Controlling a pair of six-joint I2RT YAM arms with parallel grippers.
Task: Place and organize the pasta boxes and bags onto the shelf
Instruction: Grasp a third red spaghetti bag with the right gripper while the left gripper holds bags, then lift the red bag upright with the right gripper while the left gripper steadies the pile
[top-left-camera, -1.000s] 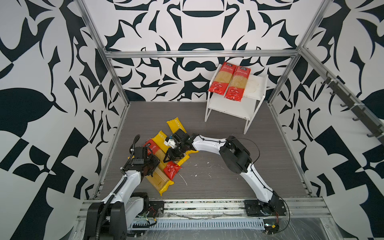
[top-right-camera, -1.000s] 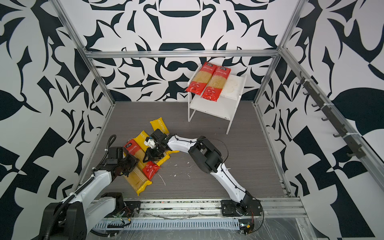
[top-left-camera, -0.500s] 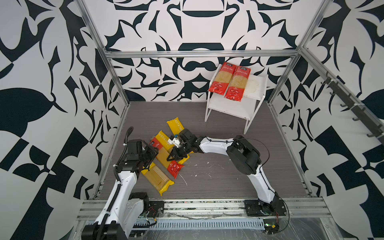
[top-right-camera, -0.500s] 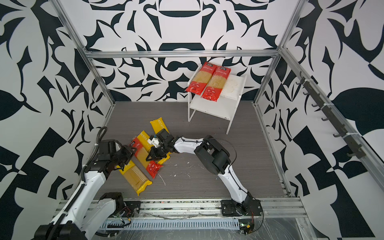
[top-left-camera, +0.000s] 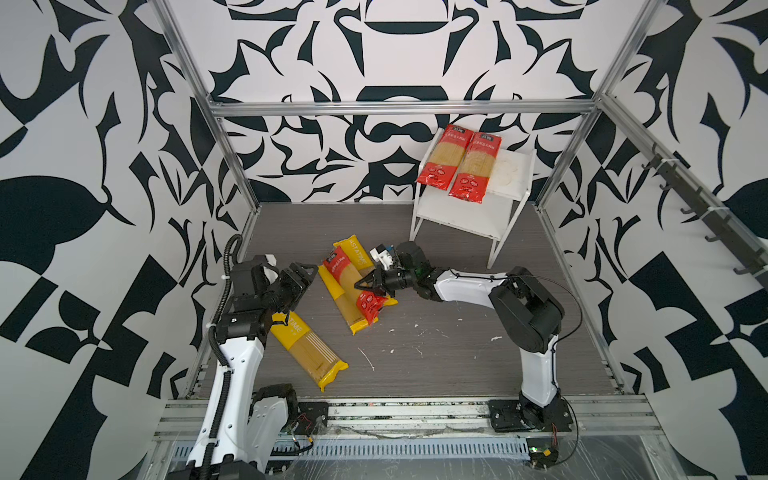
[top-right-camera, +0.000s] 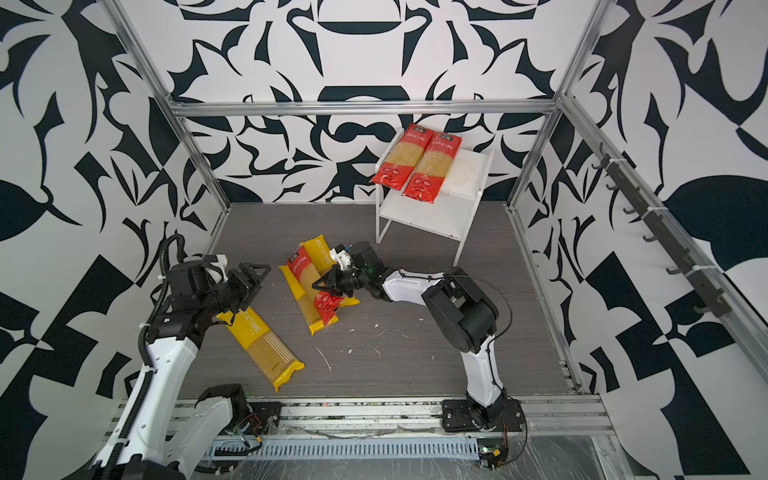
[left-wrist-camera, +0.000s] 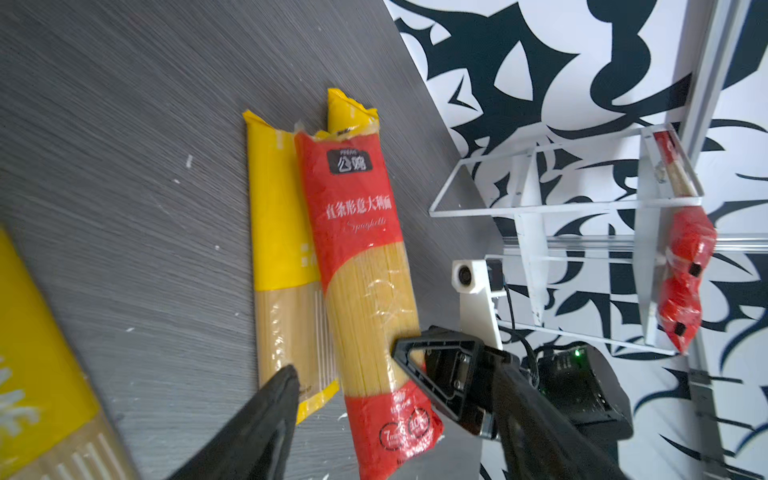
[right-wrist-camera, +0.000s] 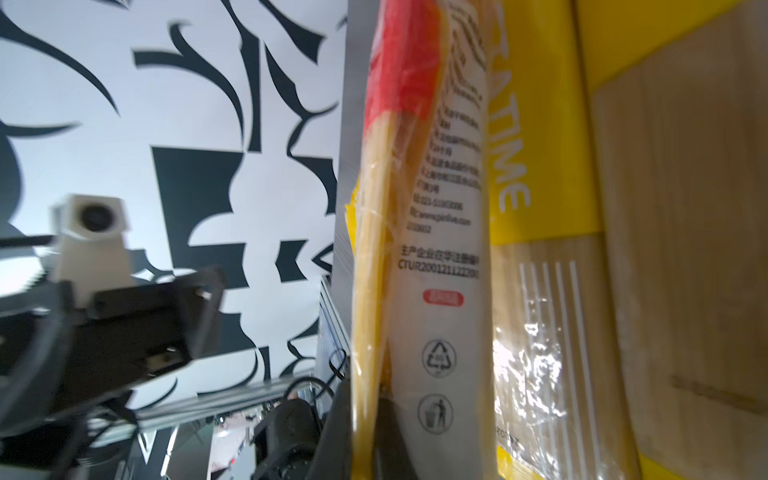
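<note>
Two red packets (top-left-camera: 441, 163) atop white shelf (top-left-camera: 461, 218), third red packet (top-left-camera: 348, 281) tilted over yellow packets (top-left-camera: 358, 255)

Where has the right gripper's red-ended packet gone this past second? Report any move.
Yes. The red-ended packet, in the right gripper, shifted up and right in both top views, toward the shelf.

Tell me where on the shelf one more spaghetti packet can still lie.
The top board is bare at its right end, beside the two red packets. The visible front of the lower tier is bare too. The floor pile is crowded: there the right pincer grips a third red packet.
</note>
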